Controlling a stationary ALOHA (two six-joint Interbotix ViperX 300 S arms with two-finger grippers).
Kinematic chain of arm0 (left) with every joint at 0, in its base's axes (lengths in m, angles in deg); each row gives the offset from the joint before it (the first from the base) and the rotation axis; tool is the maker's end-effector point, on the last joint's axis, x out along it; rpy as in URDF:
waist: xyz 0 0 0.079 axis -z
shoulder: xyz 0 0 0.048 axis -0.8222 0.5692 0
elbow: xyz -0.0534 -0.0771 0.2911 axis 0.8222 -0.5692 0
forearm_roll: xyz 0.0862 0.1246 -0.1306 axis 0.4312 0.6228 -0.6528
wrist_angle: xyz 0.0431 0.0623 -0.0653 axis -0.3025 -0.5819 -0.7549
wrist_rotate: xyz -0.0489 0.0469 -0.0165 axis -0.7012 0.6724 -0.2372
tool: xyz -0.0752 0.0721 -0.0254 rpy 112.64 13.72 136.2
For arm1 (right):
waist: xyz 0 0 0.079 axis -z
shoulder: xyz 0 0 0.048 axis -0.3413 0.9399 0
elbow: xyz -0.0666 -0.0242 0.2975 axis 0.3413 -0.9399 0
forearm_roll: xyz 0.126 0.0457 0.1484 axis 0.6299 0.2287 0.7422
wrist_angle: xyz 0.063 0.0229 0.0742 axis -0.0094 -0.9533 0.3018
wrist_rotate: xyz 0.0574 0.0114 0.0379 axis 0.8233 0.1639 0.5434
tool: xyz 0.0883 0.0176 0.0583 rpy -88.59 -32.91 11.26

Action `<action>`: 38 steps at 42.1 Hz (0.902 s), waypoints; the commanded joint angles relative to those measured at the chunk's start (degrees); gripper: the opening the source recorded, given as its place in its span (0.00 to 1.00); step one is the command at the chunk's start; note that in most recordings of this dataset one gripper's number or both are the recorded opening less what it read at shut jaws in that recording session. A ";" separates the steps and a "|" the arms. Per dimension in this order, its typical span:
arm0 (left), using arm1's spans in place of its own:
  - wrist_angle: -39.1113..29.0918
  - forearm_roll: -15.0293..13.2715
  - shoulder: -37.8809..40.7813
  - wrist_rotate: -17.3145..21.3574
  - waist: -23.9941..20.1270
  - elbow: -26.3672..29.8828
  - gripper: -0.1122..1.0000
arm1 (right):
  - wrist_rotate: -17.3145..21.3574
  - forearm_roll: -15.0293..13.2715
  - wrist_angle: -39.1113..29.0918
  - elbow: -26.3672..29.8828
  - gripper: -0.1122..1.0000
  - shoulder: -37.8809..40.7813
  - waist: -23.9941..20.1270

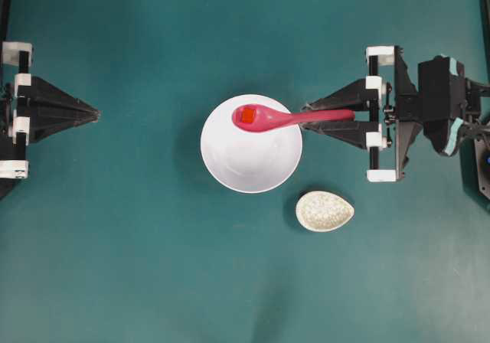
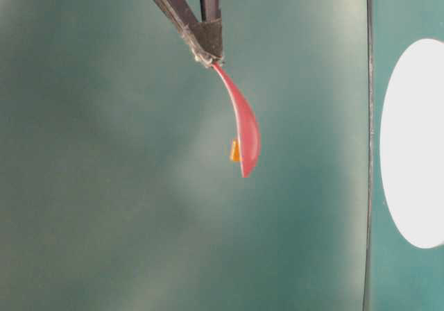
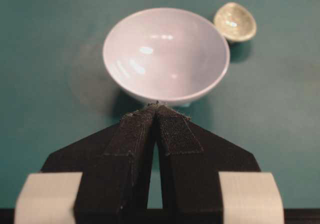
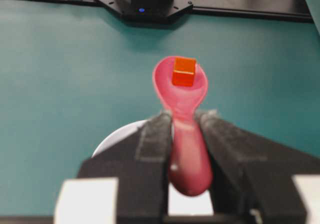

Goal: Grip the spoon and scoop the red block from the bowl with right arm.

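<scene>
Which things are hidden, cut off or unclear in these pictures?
- Table-level view: the bowl is cut off by the right edge; the right gripper by the top edge.
- Left wrist view: the spoon and red block do not appear.
- Right wrist view: the gripper's fingers hide most of the bowl.

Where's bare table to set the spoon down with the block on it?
Bare table lies below the bowl and left of the speckled dish, and between the bowl and the left gripper. It is crowded where the right gripper holds the spoon.
</scene>
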 commanded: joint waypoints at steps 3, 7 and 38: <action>0.70 0.09 0.53 0.00 0.00 1.14 0.10 | -0.09 0.00 2.55 1.58 0.32 -0.26 0.00; 0.62 0.09 0.53 0.00 0.09 1.14 0.10 | -0.09 -0.09 3.52 1.58 0.32 -0.26 0.00; 0.70 0.09 0.62 0.00 0.00 1.05 0.10 | 0.00 0.00 3.52 1.76 0.32 0.26 0.00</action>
